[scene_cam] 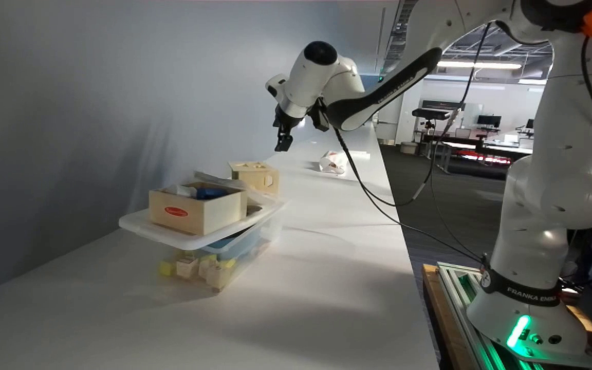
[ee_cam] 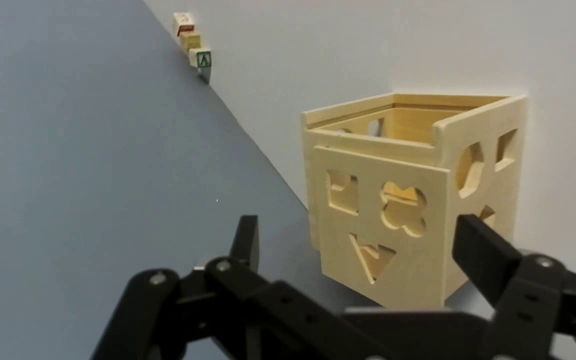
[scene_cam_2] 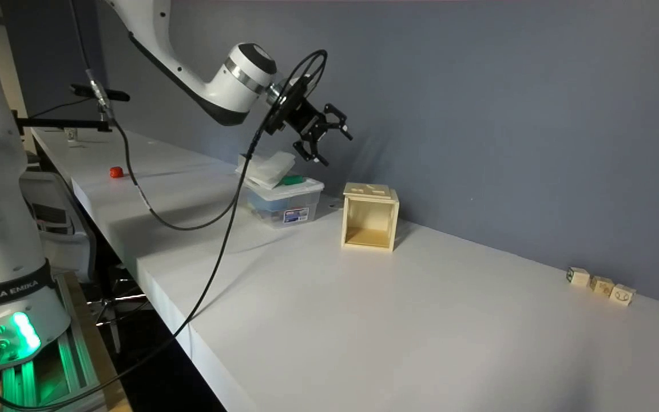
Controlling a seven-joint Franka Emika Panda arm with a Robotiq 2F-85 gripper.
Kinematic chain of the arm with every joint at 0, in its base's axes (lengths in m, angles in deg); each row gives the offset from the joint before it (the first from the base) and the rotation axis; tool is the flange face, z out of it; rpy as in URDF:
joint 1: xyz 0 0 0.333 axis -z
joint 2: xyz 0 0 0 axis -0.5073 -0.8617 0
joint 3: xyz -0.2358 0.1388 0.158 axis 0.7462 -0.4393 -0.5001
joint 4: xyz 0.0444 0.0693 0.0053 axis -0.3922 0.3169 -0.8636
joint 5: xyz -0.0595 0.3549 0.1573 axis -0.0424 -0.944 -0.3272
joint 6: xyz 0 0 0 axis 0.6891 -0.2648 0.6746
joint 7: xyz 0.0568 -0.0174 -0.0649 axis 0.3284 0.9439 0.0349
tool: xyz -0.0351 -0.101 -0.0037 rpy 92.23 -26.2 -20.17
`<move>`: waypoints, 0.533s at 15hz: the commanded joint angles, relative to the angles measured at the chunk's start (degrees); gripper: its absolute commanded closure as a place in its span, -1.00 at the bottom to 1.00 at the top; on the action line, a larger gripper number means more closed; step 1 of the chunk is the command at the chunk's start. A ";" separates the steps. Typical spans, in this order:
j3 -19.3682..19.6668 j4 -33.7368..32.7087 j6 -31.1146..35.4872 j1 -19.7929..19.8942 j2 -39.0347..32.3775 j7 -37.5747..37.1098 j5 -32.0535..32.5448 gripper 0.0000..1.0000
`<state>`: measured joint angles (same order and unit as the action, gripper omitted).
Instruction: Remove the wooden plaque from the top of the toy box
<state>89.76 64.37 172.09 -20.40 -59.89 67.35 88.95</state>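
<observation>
The wooden plaque (ee_cam: 413,255) is a flat, pale tan, roughly square panel with square, flower and triangle holes. It lies on top of the wooden toy box (ee_cam: 505,125), a pale box with one open side. In both exterior views the plaque (scene_cam: 252,166) (scene_cam_2: 370,190) rests on the toy box (scene_cam: 267,180) (scene_cam_2: 395,223). My gripper (scene_cam: 283,144) (scene_cam_2: 337,150) is above the box and apart from it. In the wrist view the gripper (ee_cam: 358,225) is open and empty, and the plaque shows between its fingers, farther off.
A see-through bin (scene_cam: 250,252) (scene_cam_2: 292,203) stands beside the box, with a larger wooden tray (scene_cam: 198,208) and white sheets (scene_cam_2: 269,169) on its lid. The wall (scene_cam_2: 507,143) runs close behind. Three letter blocks (scene_cam_2: 601,285) (ee_cam: 190,40) lie along it. A cable (scene_cam_2: 232,229) hangs from the arm.
</observation>
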 commanded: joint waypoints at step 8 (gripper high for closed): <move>1.28 -1.97 -0.66 -1.73 -2.53 -5.00 6.79 -1.00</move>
<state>90.20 62.26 172.51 -20.91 -62.32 64.07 93.91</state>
